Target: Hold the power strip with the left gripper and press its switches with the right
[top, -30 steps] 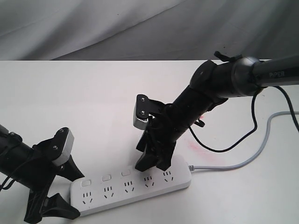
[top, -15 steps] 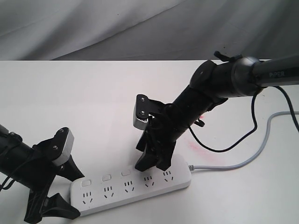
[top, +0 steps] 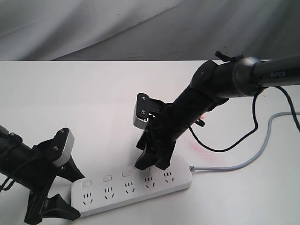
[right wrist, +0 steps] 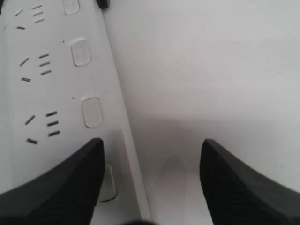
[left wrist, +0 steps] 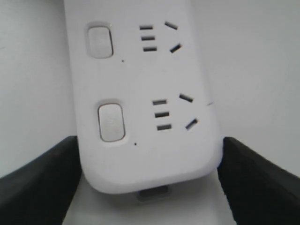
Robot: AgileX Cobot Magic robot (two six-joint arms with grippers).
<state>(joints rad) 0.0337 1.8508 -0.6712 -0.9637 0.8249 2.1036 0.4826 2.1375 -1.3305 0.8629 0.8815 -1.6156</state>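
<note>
The white power strip point(top: 136, 186) lies on the table near the front edge, its grey cord point(top: 243, 161) running off to the right. My left gripper point(top: 74, 194) clasps the strip's left end, a black finger against each long side point(left wrist: 51, 178). Three switches point(top: 107, 178) show in a row along the strip's far edge. My right gripper point(top: 152, 165) stands open over the strip's right part. In the right wrist view one of its fingers point(right wrist: 70, 183) covers part of a switch point(right wrist: 108, 183); the other hangs over bare table beside the strip point(right wrist: 56, 93).
A white table point(top: 70, 93) carries everything, with a faint pink stain point(top: 199, 145) behind the strip. A loose black cable point(top: 225, 147) loops down from the right arm. Grey cloth point(top: 140, 28) hangs at the back.
My right gripper has shifted very slightly to the left above the strip. The left gripper and the strip have stayed still.
</note>
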